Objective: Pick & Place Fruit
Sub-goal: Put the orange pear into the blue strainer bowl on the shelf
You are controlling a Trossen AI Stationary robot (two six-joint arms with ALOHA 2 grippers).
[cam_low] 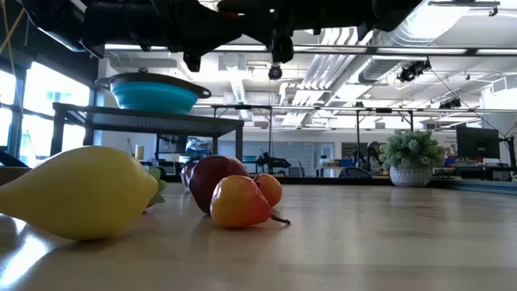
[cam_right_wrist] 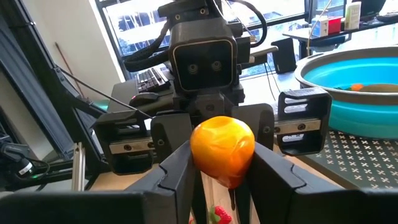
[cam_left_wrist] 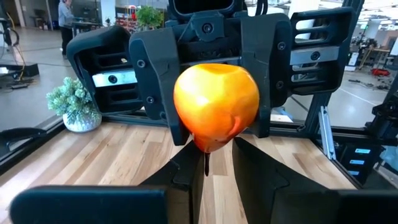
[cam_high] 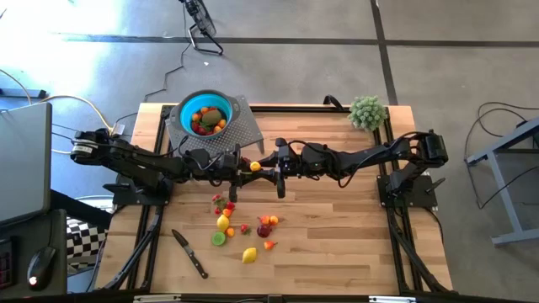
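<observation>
A: Both arms are reaching toward the middle of the table, and the left gripper (cam_high: pixel 242 166) and right gripper (cam_high: pixel 268 167) are meeting nose to nose above the wood, with the orange fruit (cam_high: pixel 255 167) between them.

B: Who is holding it?

A: In the left wrist view the orange fruit (cam_left_wrist: pixel 216 103) is sitting between dark fingers from both sides, so each claw appears to be clamped on it. It looks like a handover.

B: Then the giver should be letting go only once the taker is gripping firmly, and neither arm should be pulling sideways.

A: Agreed. Both forearms are stretching out almost level, wrists straight, claws facing each other well above the tabletop.

B: And the destination?

A: The teal bowl (cam_high: pixel 205 114) is sitting on a raised mesh stand (cam_high: pixel 240 130) at the far left, already holding some fruit. The loose fruits (cam_high: pixel 242 229) are lying scattered nearer, beside a knife (cam_high: pixel 190 253).
</observation>
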